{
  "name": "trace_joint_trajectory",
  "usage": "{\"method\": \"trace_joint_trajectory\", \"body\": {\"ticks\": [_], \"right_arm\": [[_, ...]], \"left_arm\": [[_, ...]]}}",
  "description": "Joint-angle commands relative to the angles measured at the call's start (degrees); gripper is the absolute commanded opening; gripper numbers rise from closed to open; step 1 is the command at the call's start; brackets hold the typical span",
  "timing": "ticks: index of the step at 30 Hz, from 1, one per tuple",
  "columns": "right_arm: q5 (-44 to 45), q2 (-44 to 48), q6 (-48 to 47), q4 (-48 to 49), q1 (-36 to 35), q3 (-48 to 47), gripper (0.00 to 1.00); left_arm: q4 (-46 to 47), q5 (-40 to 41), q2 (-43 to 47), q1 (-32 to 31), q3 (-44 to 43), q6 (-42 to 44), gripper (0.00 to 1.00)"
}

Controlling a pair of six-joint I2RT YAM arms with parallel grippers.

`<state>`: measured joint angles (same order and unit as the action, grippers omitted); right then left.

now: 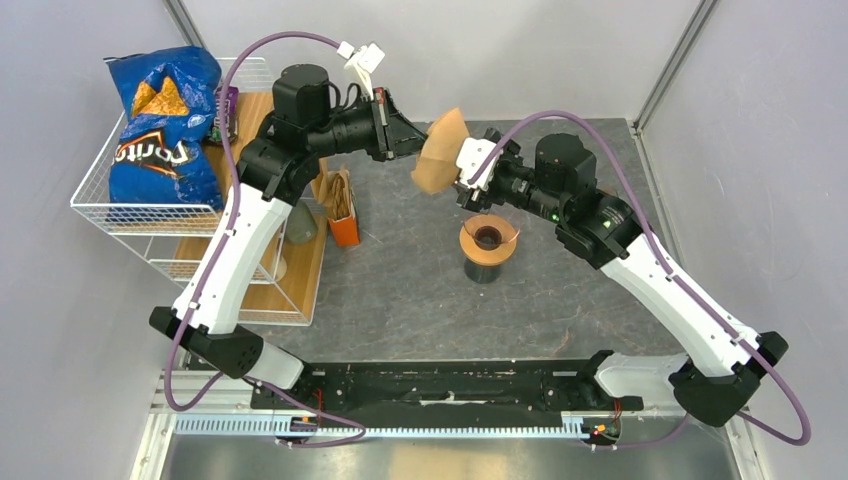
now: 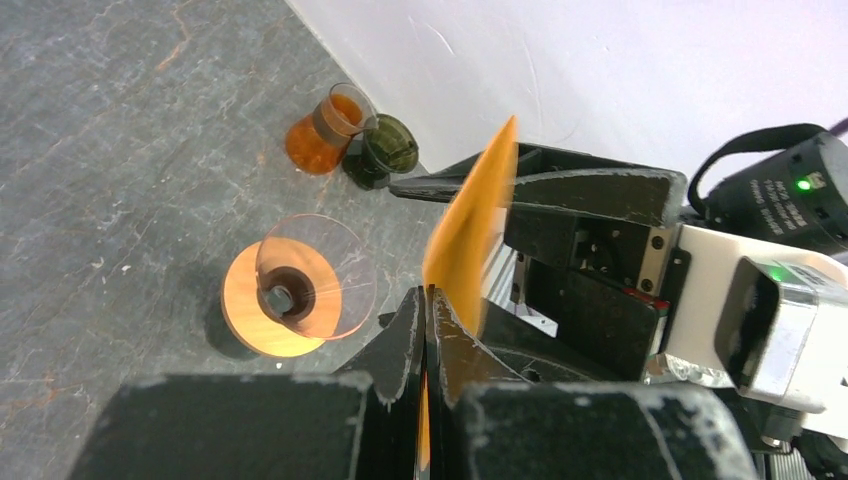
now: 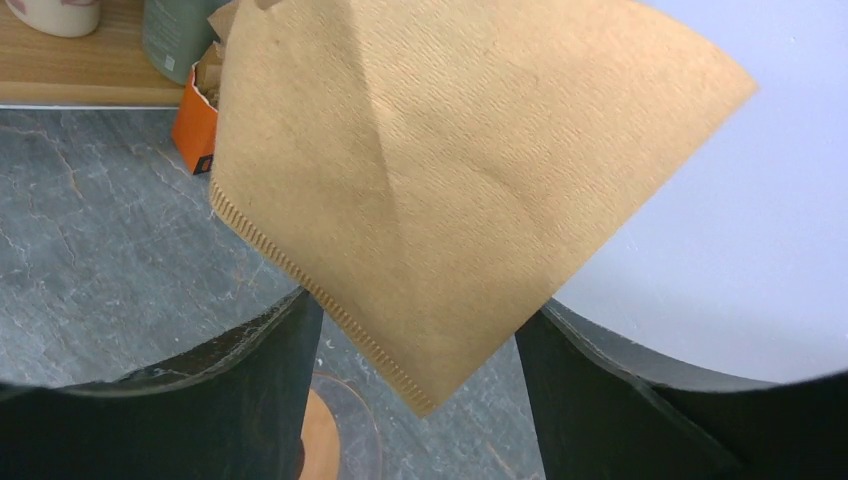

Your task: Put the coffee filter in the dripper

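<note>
Left claw (image 2: 425, 300): black fingers pinched shut on one edge of the brown paper cone coffee filter (image 2: 470, 240), held in the air. Right claw (image 3: 420, 312): fingers spread wide to either side of the filter, not clamping it. Clear glass dripper with wooden collar (image 1: 488, 240): upright on the grey stone counter (image 1: 400, 290), lower than the filter and apart from it. Orange carton (image 1: 343, 220): beside the wooden shelf (image 1: 300, 270). White wire basket (image 1: 150, 215): holds a blue crisp bag (image 1: 160, 125).

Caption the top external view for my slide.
The left hand pinches the brown coffee filter in mid-air, the right hand open around it, the empty dripper standing nearby.
</note>
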<state>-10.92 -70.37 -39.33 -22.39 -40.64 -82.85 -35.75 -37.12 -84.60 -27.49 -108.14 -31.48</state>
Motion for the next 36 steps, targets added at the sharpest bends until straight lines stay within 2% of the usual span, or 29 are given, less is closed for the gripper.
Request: {"method": "trace_joint_trajectory", "body": {"ticks": [1,6,13,20,22,24,28,32,34,36], "right_arm": [[2.0,-0.3,-0.8,-1.3,-0.4,-3.3,0.72],[1.8,-0.4,-0.7,-2.5,-0.3,-3.4,0.55],[0.6,-0.9,-0.8,-4.8,-0.4,-4.0,0.43],[-2.4,-0.5,0.1,-6.6,-0.3,-4.1,0.23],[-3.5,-0.1,0.7,-6.7,-0.3,-3.8,0.11],[-4.2,0.3,1.0,-6.8,-0.4,-3.5,0.00],[-5.8,0.8,1.5,-7.0,-0.4,-3.3,0.00],[-6.9,1.0,2.0,-7.3,-0.4,-3.3,0.00],[-7.4,0.9,2.2,-7.6,-0.3,-3.5,0.00],[-8.4,1.0,2.2,-7.7,-0.4,-3.6,0.00]], "left_arm": [[-2.2,2.8,1.3,0.0,-0.3,0.1,0.02],[-2.9,3.3,1.4,0.0,-0.1,1.2,0.02],[-2.9,1.5,1.4,0.0,0.2,1.6,0.02],[-4.2,0.4,1.8,-0.3,0.8,4.4,0.02],[-5.6,-0.2,1.6,-0.3,0.5,6.1,0.05],[-6.9,-0.6,1.6,-0.3,0.5,7.2,0.14],[-8.0,-2.6,1.9,-0.3,1.0,9.2,0.38],[-8.8,-4.5,2.0,-0.5,1.9,9.3,0.54],[-9.1,-4.7,2.0,-0.8,2.5,9.6,0.54],[-9.3,-5.1,2.0,-1.2,3.0,9.5,0.45]]}}
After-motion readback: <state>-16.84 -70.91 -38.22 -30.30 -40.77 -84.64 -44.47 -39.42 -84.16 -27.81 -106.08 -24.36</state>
